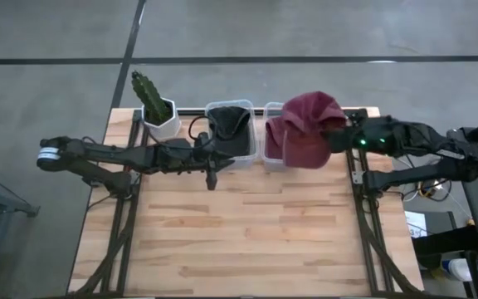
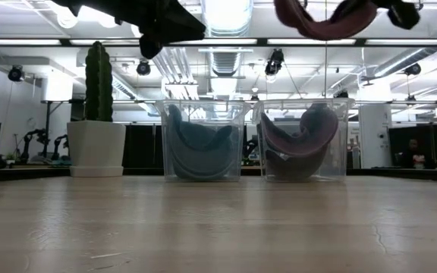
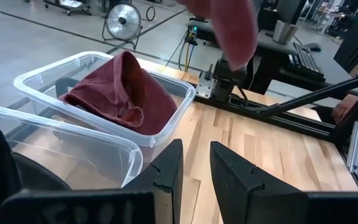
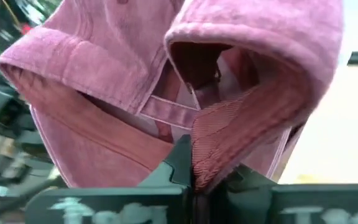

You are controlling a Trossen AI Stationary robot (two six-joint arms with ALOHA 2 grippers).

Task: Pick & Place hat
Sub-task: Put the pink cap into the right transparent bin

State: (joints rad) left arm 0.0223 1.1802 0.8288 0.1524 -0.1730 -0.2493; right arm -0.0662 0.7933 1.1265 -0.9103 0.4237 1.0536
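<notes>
Pinched in our right gripper [image 4: 194,180], the maroon hat [image 4: 166,81] fills the right wrist view, a fold of its fabric clamped between the two fingers. From above we see the hat [image 1: 309,124] hanging over the right-hand clear bin [image 1: 270,137], well above the table [image 1: 247,224], with another maroon hat [image 3: 120,93] already lying in that bin. We judge the held hat soft, light and floppy: it droops around the grip, so the stitched band or brim edge gives the firmest hold, and a loose fold might slip. Beside that bin stands a second clear bin [image 1: 231,129] holding a dark hat [image 2: 196,144]. Our left gripper [image 3: 194,168] hovers near this second bin, fingers slightly spread and holding nothing. A potted cactus [image 1: 156,104] stands at the table's far edge, just beside the bins.
</notes>
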